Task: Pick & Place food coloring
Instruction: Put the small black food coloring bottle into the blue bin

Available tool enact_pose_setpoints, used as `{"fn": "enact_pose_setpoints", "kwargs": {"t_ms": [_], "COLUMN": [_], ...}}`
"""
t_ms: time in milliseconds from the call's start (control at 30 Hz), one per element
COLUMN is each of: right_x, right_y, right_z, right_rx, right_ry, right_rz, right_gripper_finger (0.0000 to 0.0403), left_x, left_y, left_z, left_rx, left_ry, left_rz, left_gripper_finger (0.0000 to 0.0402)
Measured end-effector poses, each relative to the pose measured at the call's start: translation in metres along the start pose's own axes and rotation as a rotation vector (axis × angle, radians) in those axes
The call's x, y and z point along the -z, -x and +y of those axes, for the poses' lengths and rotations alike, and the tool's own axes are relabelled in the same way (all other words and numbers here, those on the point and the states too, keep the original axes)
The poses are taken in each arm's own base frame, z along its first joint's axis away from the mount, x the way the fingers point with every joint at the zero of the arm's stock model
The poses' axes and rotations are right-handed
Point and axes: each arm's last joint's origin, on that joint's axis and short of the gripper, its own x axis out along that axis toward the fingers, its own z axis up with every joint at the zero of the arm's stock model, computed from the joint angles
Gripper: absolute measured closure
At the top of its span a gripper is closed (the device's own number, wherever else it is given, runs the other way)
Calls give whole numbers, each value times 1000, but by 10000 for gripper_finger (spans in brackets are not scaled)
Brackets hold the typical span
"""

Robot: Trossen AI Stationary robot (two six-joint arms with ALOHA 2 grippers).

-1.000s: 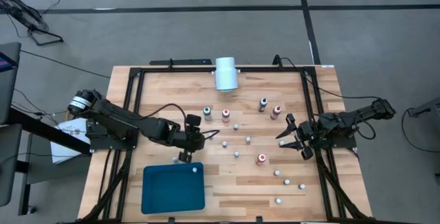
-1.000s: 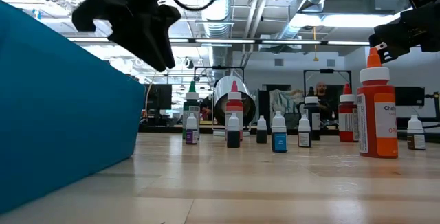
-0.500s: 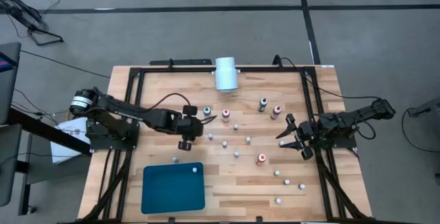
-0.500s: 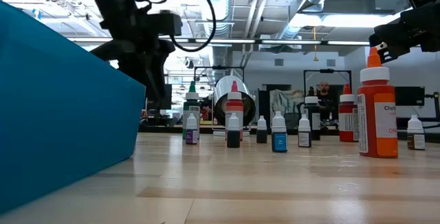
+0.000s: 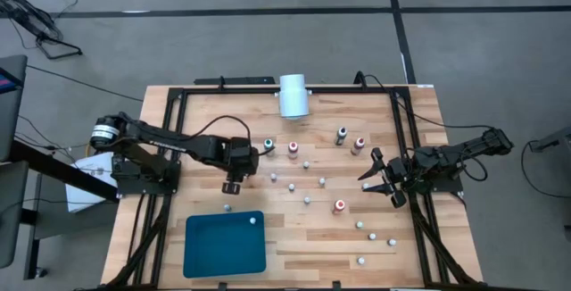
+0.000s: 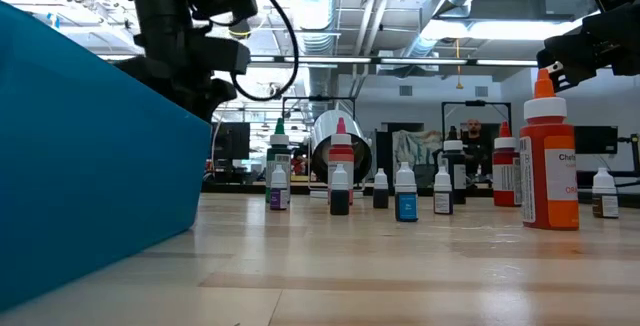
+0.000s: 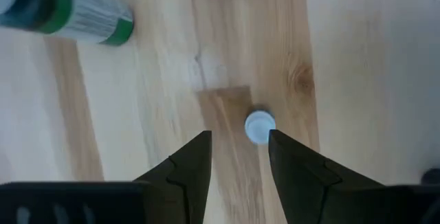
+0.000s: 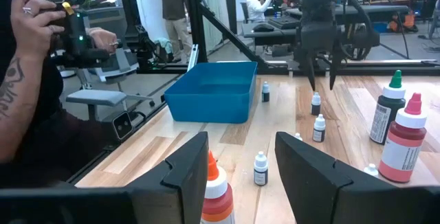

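Left hand (image 5: 234, 184): over the tabletop (image 5: 303, 237), pointing down, fingers (image 7: 189, 172) parted with nothing between them; a small white-capped bottle (image 7: 259, 126) stands just below and beyond the fingertips.
Right hand (image 5: 373, 176): at the tabletop's right side, fingers spread, grasping nothing; a red bottle (image 8: 216, 200) stands between and beyond its fingers.
Food coloring: small bottles scattered upright across the tabletop's middle and right; a green one (image 5: 268, 145) and a red one (image 5: 293, 149) near the left hand.
Tray (image 5: 214, 253): teal, at the near left, one bottle (image 5: 252, 220) in its corner, another (image 5: 227, 208) just outside its far edge.
Cylinder (image 5: 293, 95): white, lying at the far edge.
Person (image 8: 27, 86): beside the tabletop, holding a controller.
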Motion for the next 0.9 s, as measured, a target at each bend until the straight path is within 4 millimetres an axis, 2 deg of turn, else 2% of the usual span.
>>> {"fn": "enact_pose_setpoints", "kwargs": {"t_ms": [367,533,733,900], "right_x": [0,0,0,0], "right_y": [0,0,0,0], "right_z": [0,0,0,0], "right_rx": [0,0,0,0], "right_ry": [0,0,0,0], "right_rz": [-1,-2,-1,-1], "right_gripper_finger": [244,244,244,244], "left_x": [-4,-4,7,4], "left_y": [-17,-18,-26,-26], "left_z": [-3,-3,-6,-5], "left_rx": [48,49,53,45], "left_ry": [-13,-15,-4,5], "left_rz": [18,22,54,28], "left_gripper_finger": [264,264,264,264]}}
